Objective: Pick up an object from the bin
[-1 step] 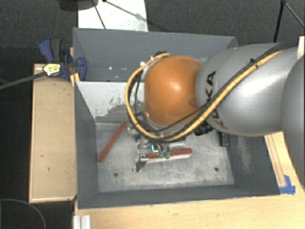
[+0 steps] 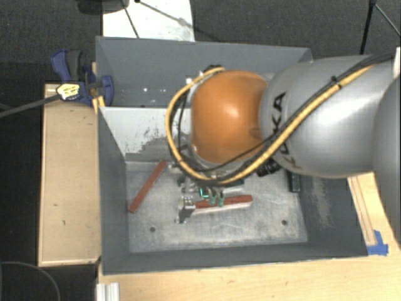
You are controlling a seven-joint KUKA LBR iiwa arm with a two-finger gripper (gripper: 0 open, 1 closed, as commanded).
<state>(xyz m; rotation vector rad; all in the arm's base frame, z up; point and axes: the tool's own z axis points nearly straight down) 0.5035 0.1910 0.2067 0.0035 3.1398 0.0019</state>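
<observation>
**Claw low at one end of a red bar**

Camera view: The arm (image 2: 338, 124) comes in from the right, and its orange wrist cover (image 2: 225, 118) hangs over the middle of the grey bin (image 2: 116, 199). Below the cover, the claw (image 2: 187, 211) is down close to the bin floor. How far open it is cannot be told from here, nor whether it has hold of anything, because the wrist parts crowd the spot.

The nearest thing is a flat red bar (image 2: 229, 202). Its near end lies right at the claw and it stretches away toward the view's right. Its long axis runs almost level across the view, with the far end slightly higher. The claw therefore sits at the bar's end, not over its middle. In my judgement, a pick turns on that offset: a grip at the tip may let the bar swing or slip, while a grip farther along would be steadier.

A brown-red stick (image 2: 147, 185) lies to the claw's left, well apart and slanting up toward the back wall. Beyond the bar's far end, a small dark object (image 2: 293, 182) rests near the arm's underside. Its kind cannot be made out.
</observation>
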